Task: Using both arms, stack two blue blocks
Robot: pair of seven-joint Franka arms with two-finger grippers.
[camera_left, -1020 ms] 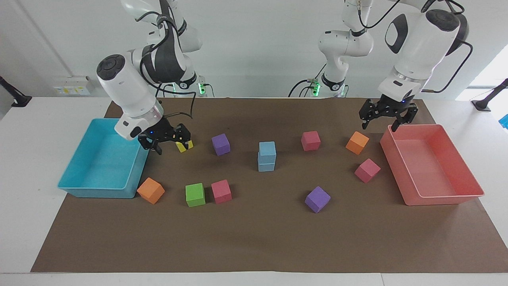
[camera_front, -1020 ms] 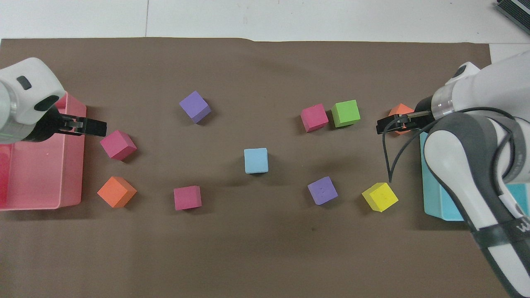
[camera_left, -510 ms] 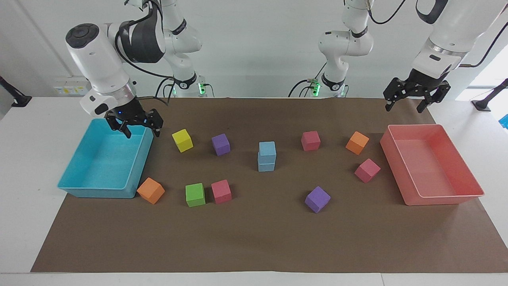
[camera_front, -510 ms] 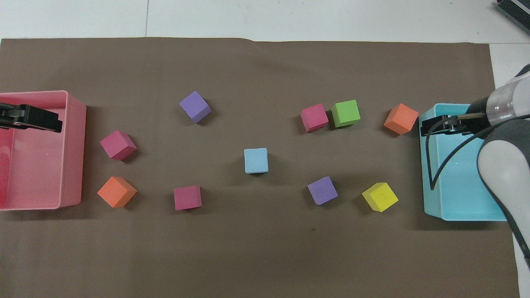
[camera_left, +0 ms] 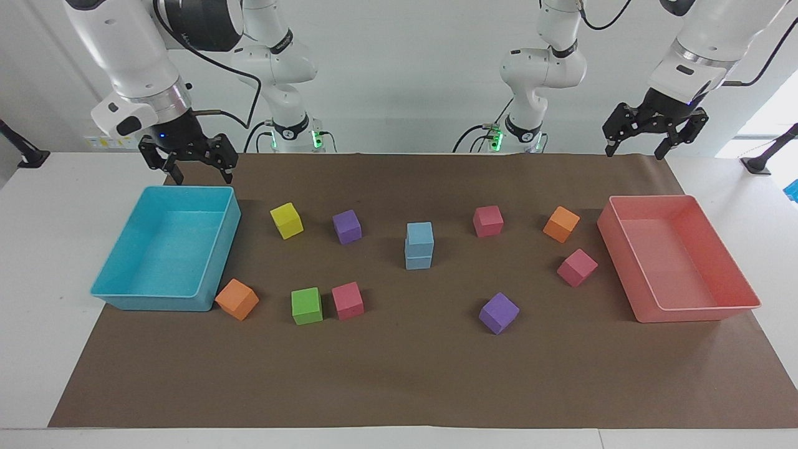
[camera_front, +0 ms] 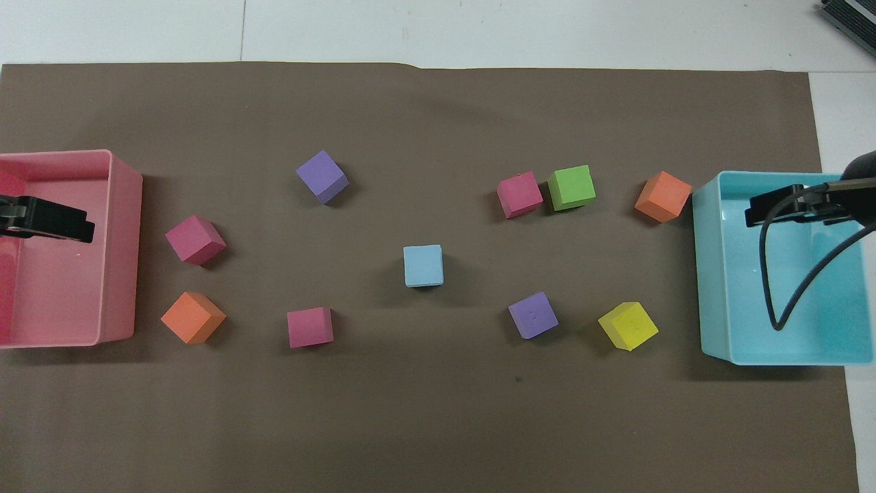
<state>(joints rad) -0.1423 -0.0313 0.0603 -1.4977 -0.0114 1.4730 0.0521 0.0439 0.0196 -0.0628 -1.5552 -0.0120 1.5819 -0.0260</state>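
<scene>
Two light-blue blocks stand stacked in the middle of the brown mat, the upper blue block (camera_left: pixel 420 234) squarely on the lower blue block (camera_left: pixel 418 259). From overhead only the top blue block (camera_front: pixel 423 266) shows. My left gripper (camera_left: pixel 634 153) hangs open and empty, raised over the pink tray (camera_left: pixel 698 312); in the overhead view the left gripper (camera_front: pixel 82 229) shows over that tray. My right gripper (camera_left: pixel 204 179) is open and empty too, up over the cyan tray (camera_left: pixel 156 302). Overhead, the right gripper (camera_front: pixel 756 213) reaches in above the tray. Neither gripper touches a block.
Loose cubes lie around the stack: yellow (camera_left: pixel 287 221), two purple (camera_left: pixel 346 226) (camera_left: pixel 499 313), green (camera_left: pixel 307 305), three pink (camera_left: pixel 347 300) (camera_left: pixel 487 221) (camera_left: pixel 576 267), and two orange (camera_left: pixel 237 299) (camera_left: pixel 561 224). The trays sit at the mat's two ends.
Both grippers have risen and pulled away from the cubes, each out to its own tray end. The blue stack and the other cubes have not moved.
</scene>
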